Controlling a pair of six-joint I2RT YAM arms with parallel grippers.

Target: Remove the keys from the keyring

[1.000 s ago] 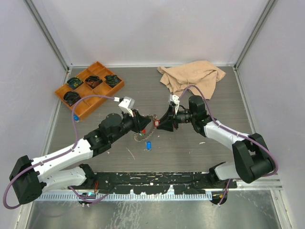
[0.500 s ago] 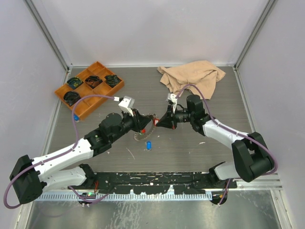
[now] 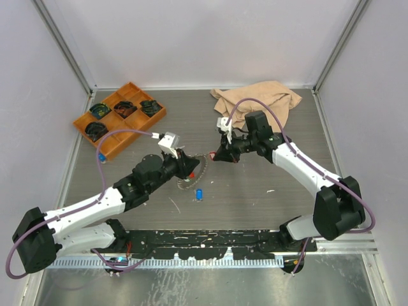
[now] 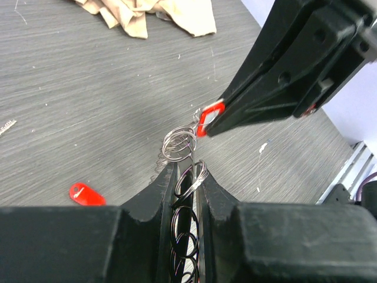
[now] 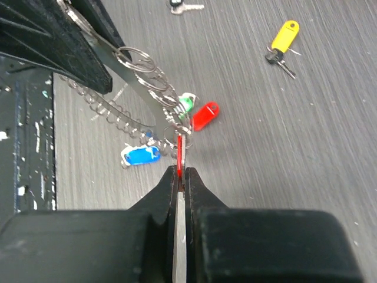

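Observation:
The keyring [image 3: 196,171], a silvery ring with small split rings along its rim, stands on edge between my two grippers. My left gripper [image 4: 187,172] is shut on the keyring's rim [image 4: 189,180]. My right gripper [image 5: 180,171] is shut on a red key tag with a white label [image 5: 179,152], seen edge-on and still joined to the keyring [image 5: 138,73] by a small ring. Loose on the table lie a blue key [image 5: 140,155], a red key [image 5: 205,115], a green key [image 5: 187,101] and a yellow key [image 5: 284,32]. The top view also shows the blue key [image 3: 199,194].
An orange compartment tray [image 3: 137,86] holding dark coiled bundles sits at the back left. A crumpled tan cloth [image 3: 255,102] lies at the back right. The black rail [image 3: 204,239] runs along the table's near edge.
My right gripper has shut on the red tag and drawn back and upward, away from the left gripper. The left gripper keeps its hold on the keyring.

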